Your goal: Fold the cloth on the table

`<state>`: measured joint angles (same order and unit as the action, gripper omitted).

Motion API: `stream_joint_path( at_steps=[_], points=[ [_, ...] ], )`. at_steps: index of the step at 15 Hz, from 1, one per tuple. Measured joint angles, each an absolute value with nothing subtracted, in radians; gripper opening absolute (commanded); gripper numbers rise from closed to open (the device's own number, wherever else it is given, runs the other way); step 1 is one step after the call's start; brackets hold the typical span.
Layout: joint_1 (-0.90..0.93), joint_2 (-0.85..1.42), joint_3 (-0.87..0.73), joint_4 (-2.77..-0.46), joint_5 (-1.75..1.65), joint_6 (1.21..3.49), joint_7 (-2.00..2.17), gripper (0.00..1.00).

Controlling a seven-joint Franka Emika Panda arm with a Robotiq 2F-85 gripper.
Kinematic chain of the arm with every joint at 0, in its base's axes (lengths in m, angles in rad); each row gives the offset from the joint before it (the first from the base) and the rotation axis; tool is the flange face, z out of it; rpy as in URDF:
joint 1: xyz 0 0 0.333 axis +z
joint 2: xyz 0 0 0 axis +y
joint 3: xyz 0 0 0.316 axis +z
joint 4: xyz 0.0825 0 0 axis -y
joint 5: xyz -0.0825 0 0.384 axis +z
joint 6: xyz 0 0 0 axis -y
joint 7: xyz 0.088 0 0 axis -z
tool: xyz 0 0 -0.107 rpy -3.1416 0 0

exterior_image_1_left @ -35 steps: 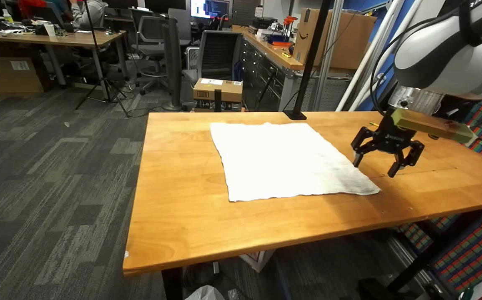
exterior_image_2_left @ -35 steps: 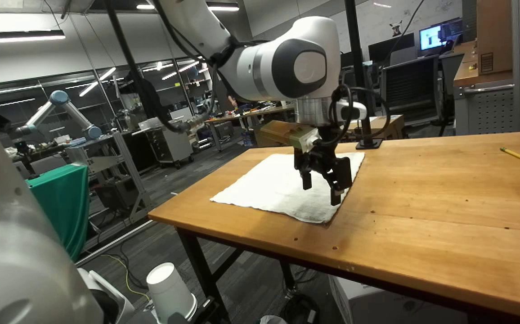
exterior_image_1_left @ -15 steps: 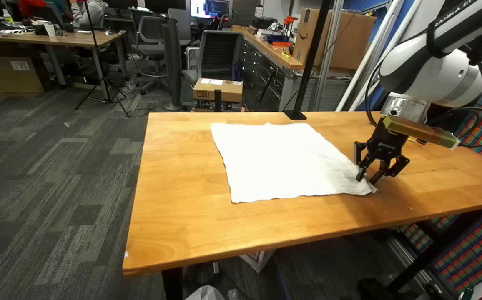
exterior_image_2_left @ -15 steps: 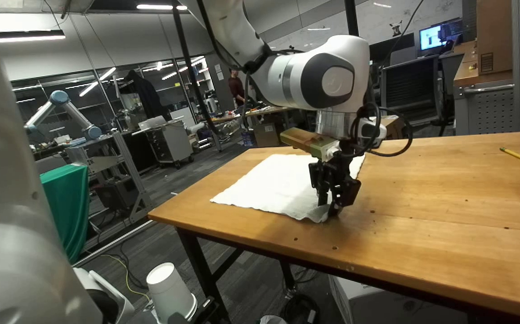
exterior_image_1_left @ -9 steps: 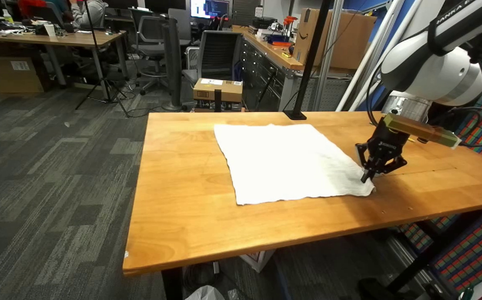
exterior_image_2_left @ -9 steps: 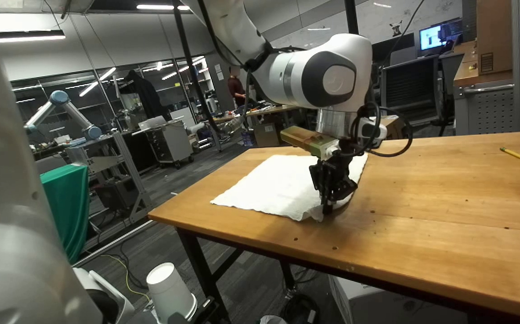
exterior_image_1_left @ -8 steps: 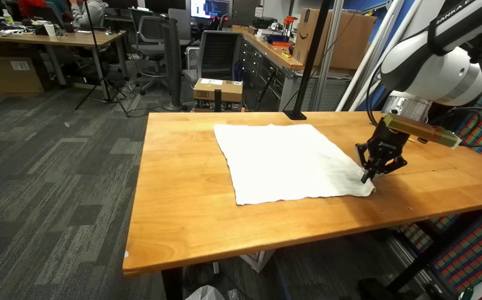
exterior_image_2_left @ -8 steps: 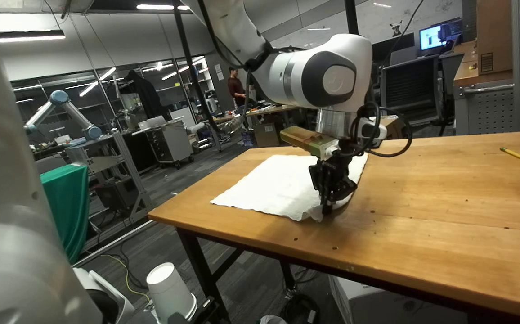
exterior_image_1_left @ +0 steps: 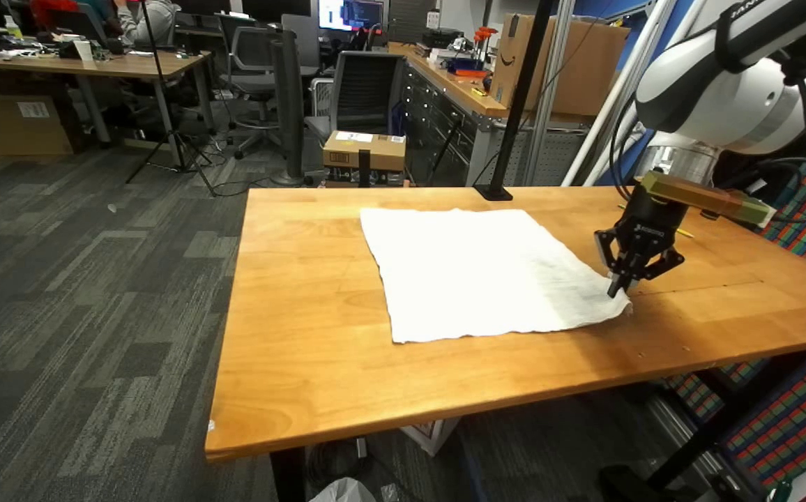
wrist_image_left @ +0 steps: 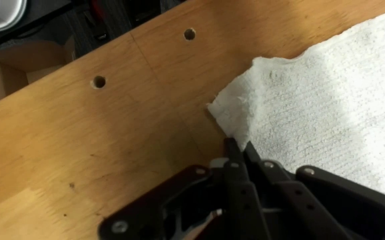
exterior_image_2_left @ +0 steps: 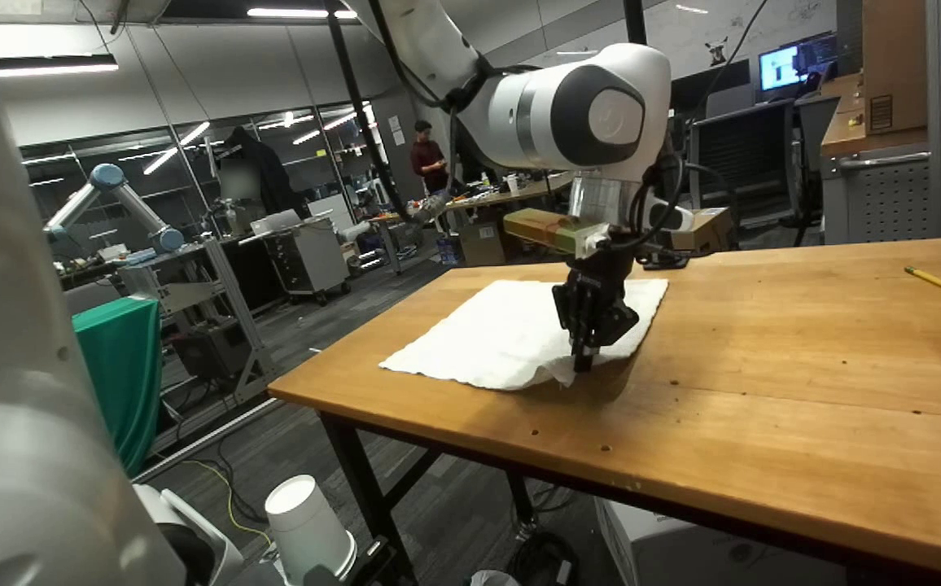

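- On the desk (exterior_image_1_left: 298, 390), the white cloth (exterior_image_1_left: 473, 272) is lying mostly flat, presumably spread for an even fold.
- Just above the desk, the hand (wrist_image_left: 240, 148) is holding the cloth's edge clamped beside one corner, probably so this corner can lead the fold.

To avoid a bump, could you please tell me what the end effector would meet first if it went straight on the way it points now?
Probably the tabletop: the end effector, shut on the cloth near a corner, points down at it. Loose cloth may come between; the gap is unclear.
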<state>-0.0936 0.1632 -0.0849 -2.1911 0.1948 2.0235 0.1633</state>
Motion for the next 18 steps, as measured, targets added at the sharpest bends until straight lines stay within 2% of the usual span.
stream_joint_path(
  at_steps=[9, 18],
  points=[
    [-0.012, 0.272, -0.044, -1.847, 0.119, 1.747, 0.31, 0.04],
    [0.078, 0.483, -0.004, -1.433, 0.127, 1.718, 0.409, 0.03]
  ],
)
